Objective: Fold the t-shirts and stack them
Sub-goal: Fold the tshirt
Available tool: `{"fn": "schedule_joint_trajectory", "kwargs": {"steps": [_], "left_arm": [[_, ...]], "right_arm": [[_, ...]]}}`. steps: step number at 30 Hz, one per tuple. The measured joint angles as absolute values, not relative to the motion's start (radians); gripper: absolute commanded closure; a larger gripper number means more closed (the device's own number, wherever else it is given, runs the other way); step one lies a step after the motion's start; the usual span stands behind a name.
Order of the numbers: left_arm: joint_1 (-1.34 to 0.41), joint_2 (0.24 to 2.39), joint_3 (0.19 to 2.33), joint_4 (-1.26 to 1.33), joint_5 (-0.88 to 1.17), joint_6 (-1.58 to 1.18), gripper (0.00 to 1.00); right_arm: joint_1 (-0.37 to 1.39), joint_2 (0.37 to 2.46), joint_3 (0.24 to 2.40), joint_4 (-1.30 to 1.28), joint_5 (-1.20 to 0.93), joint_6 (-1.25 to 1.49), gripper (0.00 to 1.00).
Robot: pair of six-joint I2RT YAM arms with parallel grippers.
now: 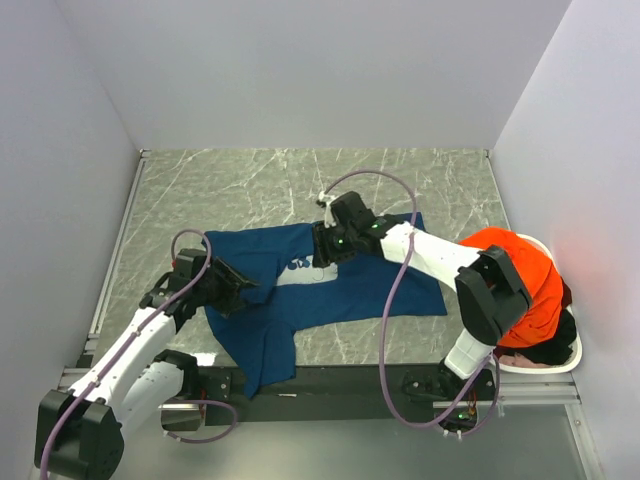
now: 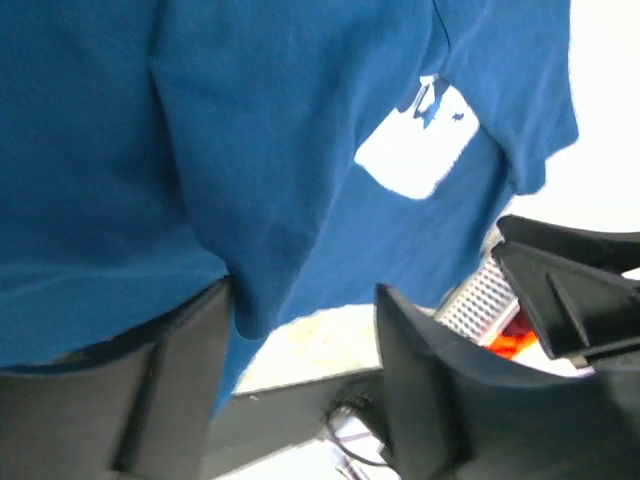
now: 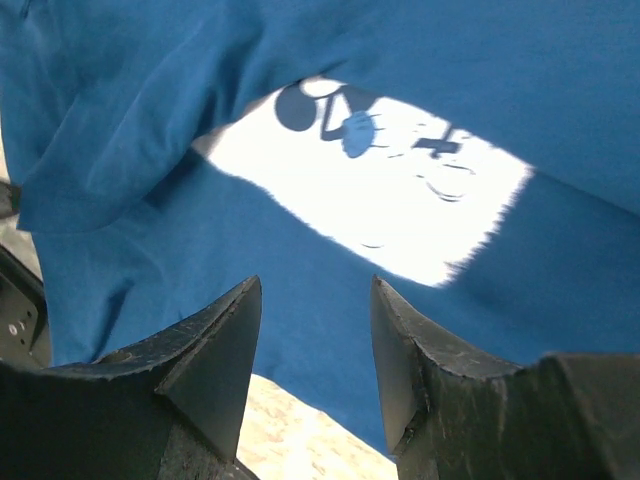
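A navy blue t-shirt (image 1: 360, 290) lies spread on the marble table, its pale chest print (image 1: 305, 268) facing up. My left gripper (image 1: 235, 285) stands open at the shirt's left edge. In the left wrist view a fold of the navy t-shirt (image 2: 270, 200) lies against the left finger (image 2: 170, 390), with bare table in the gap. My right gripper (image 1: 325, 250) is open just above the print (image 3: 380, 190), and its fingertips (image 3: 215, 340) hang over blue cloth with nothing between them. A bright orange t-shirt (image 1: 530, 280) sits in the basket at the right.
The white oval basket (image 1: 570, 355) stands at the table's right edge, beside the right arm's base. Pale walls close in the left, back and right. A black rail (image 1: 330, 380) runs along the near edge, and one of the shirt's sleeves hangs over it.
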State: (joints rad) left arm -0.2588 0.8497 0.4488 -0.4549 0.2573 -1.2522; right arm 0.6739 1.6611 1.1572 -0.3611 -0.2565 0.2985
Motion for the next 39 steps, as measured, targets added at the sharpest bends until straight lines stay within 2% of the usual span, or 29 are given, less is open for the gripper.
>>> {"fn": "schedule_joint_trajectory", "kwargs": {"steps": [4,10,18,20,30,37,39], "left_arm": [[-0.252,0.876,0.531,-0.520,0.183,-1.192,0.31],[-0.171,0.979,0.696,-0.541,0.072,-1.018,0.35],[-0.145,1.187,0.722,-0.485,0.039,-0.818,0.53],[-0.145,1.242,0.722,-0.461,0.041,-0.783,0.60],[-0.145,1.443,0.762,-0.385,0.040,-0.676,0.66],[-0.145,1.531,0.863,-0.389,0.010,-0.623,0.77],[-0.143,1.554,0.886,-0.389,-0.006,-0.611,0.77]], "right_arm": [[0.730,1.697,1.157,-0.335,-0.256,0.302,0.46],[0.806,1.748,1.158,-0.288,-0.255,0.321,0.52],[0.856,1.856,1.184,-0.218,-0.259,0.418,0.57],[0.856,1.873,1.187,-0.200,-0.265,0.451,0.57],[0.856,1.964,1.215,-0.095,-0.310,0.590,0.59],[0.856,2.003,1.242,-0.055,-0.337,0.637,0.61],[0.856,2.007,1.255,-0.051,-0.343,0.640,0.61]]}}
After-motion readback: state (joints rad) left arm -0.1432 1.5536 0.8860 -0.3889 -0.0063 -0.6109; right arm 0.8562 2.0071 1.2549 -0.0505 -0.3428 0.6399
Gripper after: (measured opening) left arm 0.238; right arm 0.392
